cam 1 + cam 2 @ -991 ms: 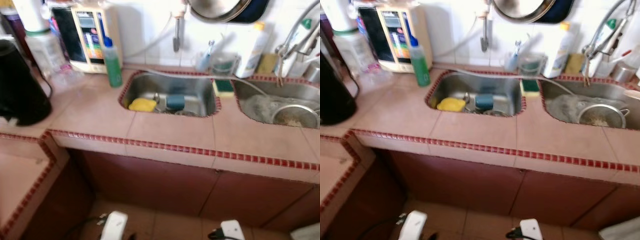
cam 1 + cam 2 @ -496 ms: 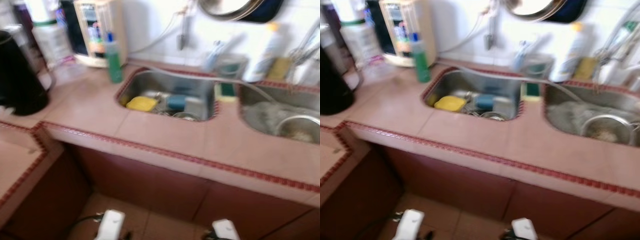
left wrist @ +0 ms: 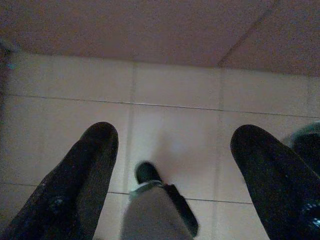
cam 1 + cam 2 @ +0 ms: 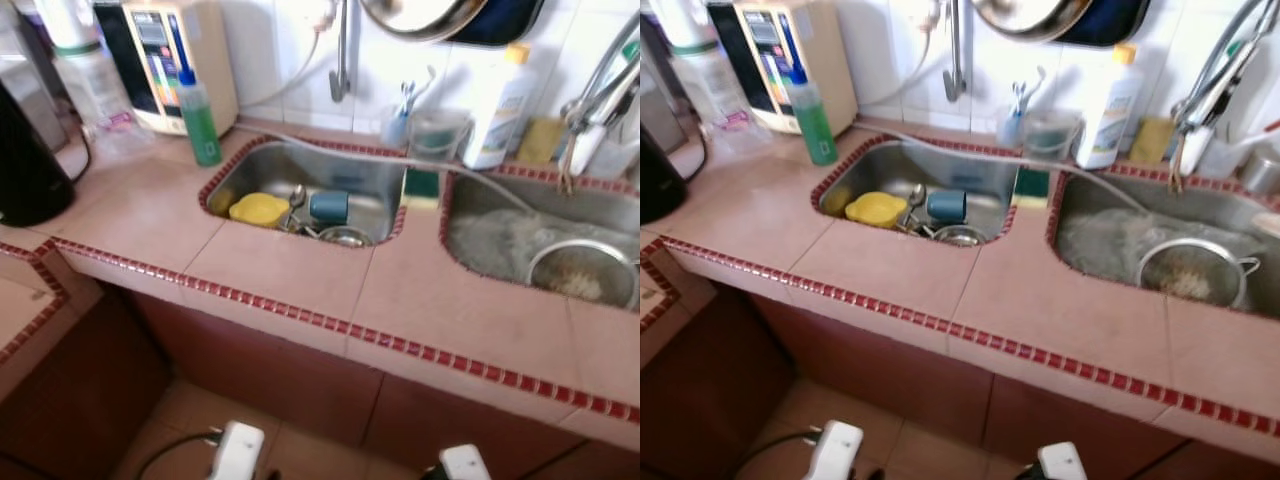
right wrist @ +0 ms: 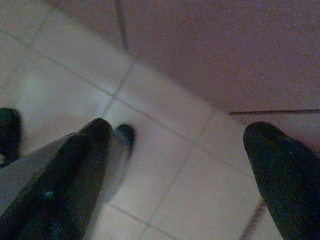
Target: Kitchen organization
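Observation:
A tiled counter (image 4: pixel 290 265) holds two steel sinks. The left sink (image 4: pixel 372 165) contains a yellow sponge-like thing (image 4: pixel 258 209), a blue cup (image 4: pixel 328 206) on its side, a spoon (image 4: pixel 297 196) and a small metal bowl (image 4: pixel 345 237). In the right sink (image 4: pixel 500 235) sits a metal strainer (image 4: pixel 582 272). Both arms hang idle below the counter edge. My left gripper (image 3: pixel 175 140) is open over pale floor tiles. My right gripper (image 5: pixel 180 135) is open over the floor beside the cabinet base.
A green bottle (image 4: pixel 197 108), a water appliance (image 4: pixel 170 55) and a black kettle (image 4: pixel 28 165) stand at the back left. A white bottle (image 4: pixel 498 105), a cup of brushes (image 4: pixel 400 120) and a tap (image 4: pixel 590 85) line the wall. A hose (image 4: pixel 400 160) crosses both sinks. Brown cabinet doors (image 4: pixel 300 385) stand below.
The whole view has shifted and sharpened as the camera moved; the sinks now sit further left in frame. Nothing on the counter has moved.

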